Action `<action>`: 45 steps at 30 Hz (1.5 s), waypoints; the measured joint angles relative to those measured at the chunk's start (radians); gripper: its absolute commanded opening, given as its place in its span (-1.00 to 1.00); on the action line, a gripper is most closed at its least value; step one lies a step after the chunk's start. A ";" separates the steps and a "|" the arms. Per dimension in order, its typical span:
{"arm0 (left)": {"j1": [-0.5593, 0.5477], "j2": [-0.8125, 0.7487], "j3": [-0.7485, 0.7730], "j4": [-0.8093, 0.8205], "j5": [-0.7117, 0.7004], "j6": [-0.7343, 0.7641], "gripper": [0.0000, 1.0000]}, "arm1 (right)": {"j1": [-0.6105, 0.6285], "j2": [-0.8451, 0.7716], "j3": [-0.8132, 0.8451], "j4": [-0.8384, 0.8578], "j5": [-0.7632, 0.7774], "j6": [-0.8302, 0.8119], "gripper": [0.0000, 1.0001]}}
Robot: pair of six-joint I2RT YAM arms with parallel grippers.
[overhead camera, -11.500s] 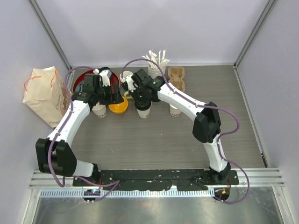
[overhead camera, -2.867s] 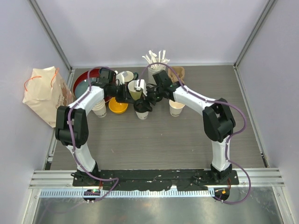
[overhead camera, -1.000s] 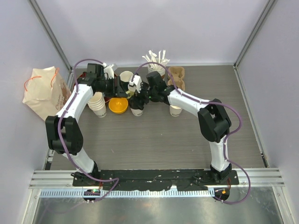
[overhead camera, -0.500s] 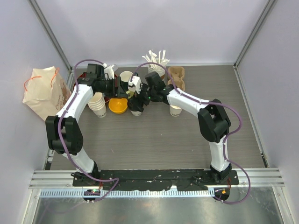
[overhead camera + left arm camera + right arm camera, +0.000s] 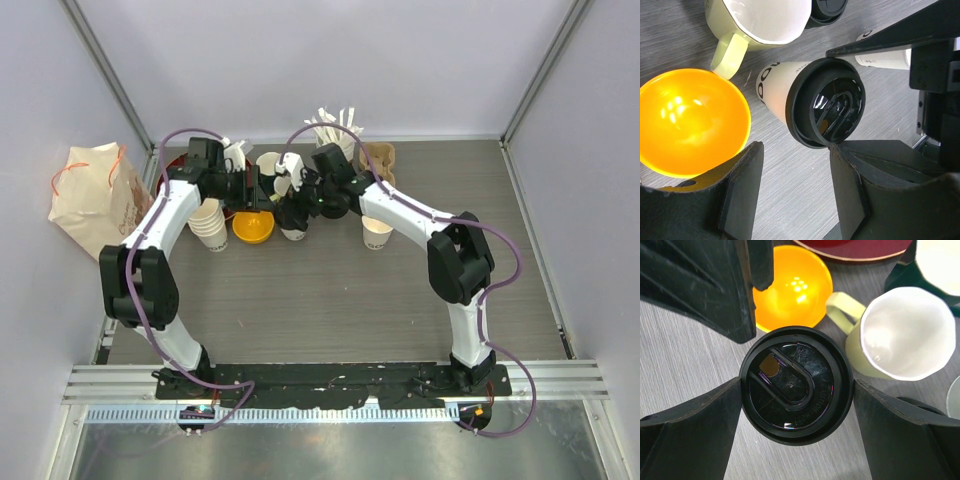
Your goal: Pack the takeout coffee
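One takeout coffee cup (image 5: pixel 292 230), white with a black lid (image 5: pixel 796 390), stands on the table next to the orange bowl. My right gripper (image 5: pixel 798 385) reaches down to it at a slant from the right, open wide, with a fingertip close against the lid's rim on each side. My left gripper (image 5: pixel 796 150) is open just left of that cup (image 5: pixel 777 87), with only bare table between its fingers; its right fingertip (image 5: pixel 840 160) meets the lid's edge. In the top view the left gripper (image 5: pixel 258 188) and the right gripper (image 5: pixel 295 205) nearly meet. A second white printed paper cup (image 5: pixel 377 233) stands further right.
An orange bowl (image 5: pixel 252 226) and a pale yellow mug (image 5: pixel 900 335) crowd the cup. A stack of printed white cups (image 5: pixel 208 225) stands left of the bowl. A brown cup carrier (image 5: pixel 380 160) and a holder of stirrers (image 5: pixel 335 125) sit at the back, a paper bag (image 5: pixel 95 200) far left.
My right gripper and the lidded cup have edged slightly toward the back of the table. The right jaws have opened wide, and the left jaws have narrowed somewhat. The left arm has stayed about where it was.
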State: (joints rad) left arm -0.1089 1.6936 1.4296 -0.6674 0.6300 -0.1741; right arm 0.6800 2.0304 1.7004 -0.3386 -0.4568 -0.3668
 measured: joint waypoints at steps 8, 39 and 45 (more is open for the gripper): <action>0.000 0.018 -0.002 -0.001 0.003 0.000 0.21 | -0.010 0.008 0.039 -0.012 -0.018 0.003 0.79; -0.072 0.137 -0.025 0.025 0.027 -0.031 -0.05 | -0.023 0.044 -0.025 0.035 -0.139 0.042 0.86; -0.074 0.137 -0.023 0.025 0.025 -0.030 -0.08 | -0.028 0.038 -0.040 0.053 -0.142 0.051 0.86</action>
State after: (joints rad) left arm -0.1829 1.8301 1.4063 -0.6422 0.6548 -0.2043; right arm 0.6521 2.0682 1.6608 -0.2855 -0.5983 -0.3161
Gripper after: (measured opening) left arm 0.481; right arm 0.929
